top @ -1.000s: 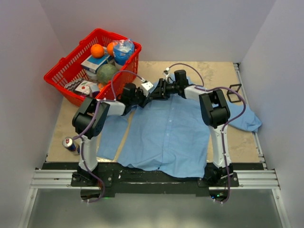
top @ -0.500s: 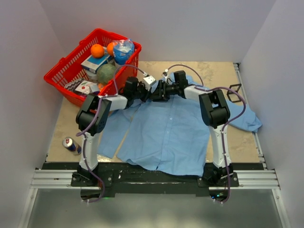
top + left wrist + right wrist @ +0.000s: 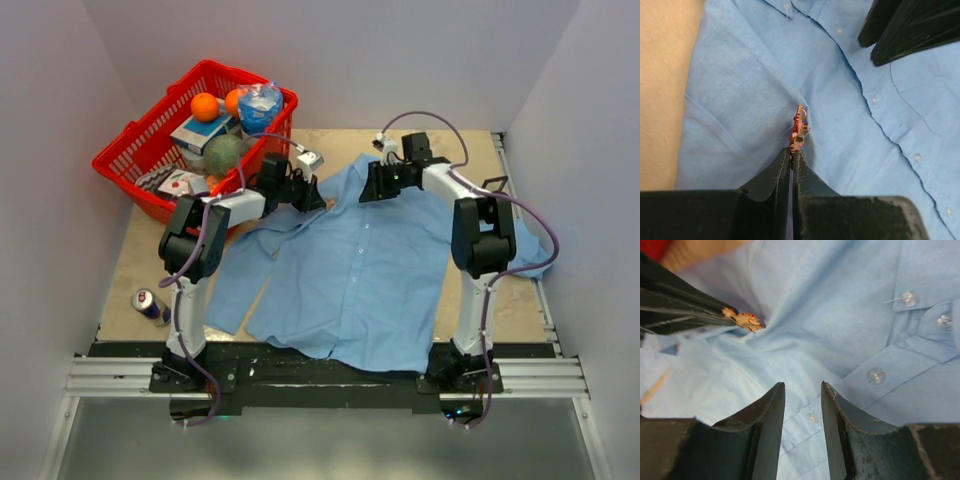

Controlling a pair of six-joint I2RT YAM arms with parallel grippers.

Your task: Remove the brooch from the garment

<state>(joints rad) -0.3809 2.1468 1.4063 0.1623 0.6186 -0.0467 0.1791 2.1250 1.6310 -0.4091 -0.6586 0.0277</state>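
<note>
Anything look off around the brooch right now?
Yes: the shirt puckers into a ridge where the left gripper pinches the brooch, so cloth looks dragged along; the pin may not be free. No tear visible.

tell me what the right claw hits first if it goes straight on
Probably the garment, its blue cloth lying right ahead of the right claw, though depth is unclear. The brooch, pinched in the left claw, sits off that line.

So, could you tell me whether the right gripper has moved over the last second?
Yes. The right gripper has drawn back rightward over the garment, farther from the red basket, which has not moved.
</note>
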